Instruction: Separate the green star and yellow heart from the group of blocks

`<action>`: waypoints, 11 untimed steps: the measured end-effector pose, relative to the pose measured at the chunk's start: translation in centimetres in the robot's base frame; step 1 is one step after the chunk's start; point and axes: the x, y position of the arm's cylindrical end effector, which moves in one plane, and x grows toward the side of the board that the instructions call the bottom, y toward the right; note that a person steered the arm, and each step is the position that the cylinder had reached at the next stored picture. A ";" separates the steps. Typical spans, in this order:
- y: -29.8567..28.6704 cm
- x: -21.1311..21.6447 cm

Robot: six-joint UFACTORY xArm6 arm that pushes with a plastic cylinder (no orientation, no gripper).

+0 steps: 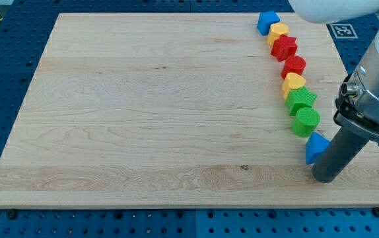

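Note:
A curved row of blocks runs down the right side of the wooden board point(143, 112). The yellow heart point(294, 82) sits in the middle of the row, touching the green star point(300, 100) just below it. Below the star is a round green block point(306, 121), then a blue triangle point(316, 146). Above the heart are a round red block point(294, 65), a red star point(284, 47), a yellow block point(278, 31) and a blue block point(267, 22). My tip point(326, 177) is at the row's lower end, just below and right of the blue triangle, close to or touching it.
The arm's pale body point(374, 92) rises over the board's right edge. A fiducial marker point(343, 30) lies on the blue surface beyond the top right corner. The board's right edge is close behind the row.

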 end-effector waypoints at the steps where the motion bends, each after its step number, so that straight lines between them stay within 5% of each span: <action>1: 0.0 0.0; 4: 6.6 -1.9; 6: 6.6 -11.8; 7: 6.6 -12.9; 11: -4.2 -12.9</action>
